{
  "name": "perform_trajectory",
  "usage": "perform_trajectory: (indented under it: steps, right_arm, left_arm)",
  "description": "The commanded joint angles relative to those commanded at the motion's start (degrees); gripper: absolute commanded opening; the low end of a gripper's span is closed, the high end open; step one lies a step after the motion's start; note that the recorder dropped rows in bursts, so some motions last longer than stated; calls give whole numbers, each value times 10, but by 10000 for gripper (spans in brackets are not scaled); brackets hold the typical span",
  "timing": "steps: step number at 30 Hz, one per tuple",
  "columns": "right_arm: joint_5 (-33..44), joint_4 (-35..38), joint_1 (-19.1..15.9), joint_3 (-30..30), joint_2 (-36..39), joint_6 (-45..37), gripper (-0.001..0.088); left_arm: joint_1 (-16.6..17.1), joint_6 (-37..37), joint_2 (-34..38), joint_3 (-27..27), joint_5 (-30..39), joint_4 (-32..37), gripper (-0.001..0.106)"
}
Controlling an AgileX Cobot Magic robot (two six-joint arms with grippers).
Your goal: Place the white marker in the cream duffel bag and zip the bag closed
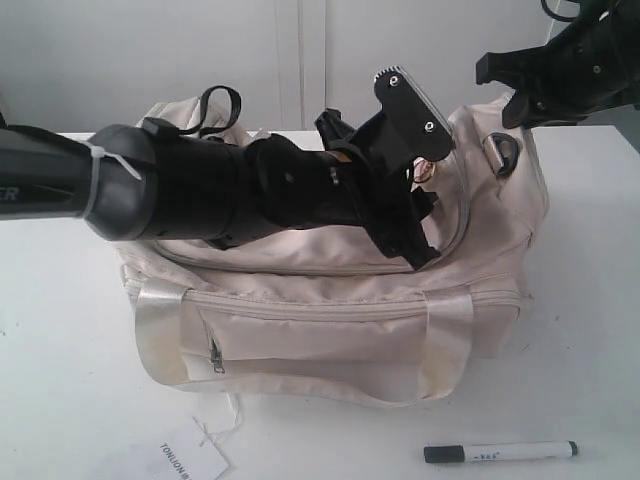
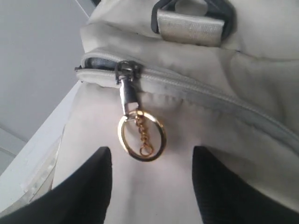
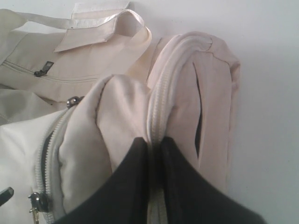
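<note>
One white marker (image 1: 500, 452) on table (image 1: 60, 400), one cream duffel bag (image 1: 330, 330), left fingers (image 2: 84, 196) spread apart, right fingers (image 3: 131, 186) pinching bag's end

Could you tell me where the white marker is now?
In the exterior view the white marker lies flat on the table, on the right, just in front of the cream duffel bag.

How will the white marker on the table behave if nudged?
The white marker looks slim and round, lying flat on the table, so it would probably roll. Its smooth barrel may slip in a pinch. Likely light.
</note>
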Motion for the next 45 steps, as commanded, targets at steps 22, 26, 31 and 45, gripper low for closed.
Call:
perform_trajectory:
  steps: [22, 26, 31, 45]
  right_arm:
    - [0, 0, 0, 0, 0, 0, 0]
    - [0, 0, 0, 0, 0, 0, 0]
    - [0, 0, 0, 0, 0, 0, 0]
    - [-2, 0, 0, 0, 0, 0, 0]
  left_arm:
    - [0, 0, 5, 0, -23, 42, 181]
    - [0, 0, 5, 0, -23, 43, 17]
    - [0, 0, 5, 0, -23, 52, 0]
    - [-1, -26, -26, 0, 60, 54, 0]
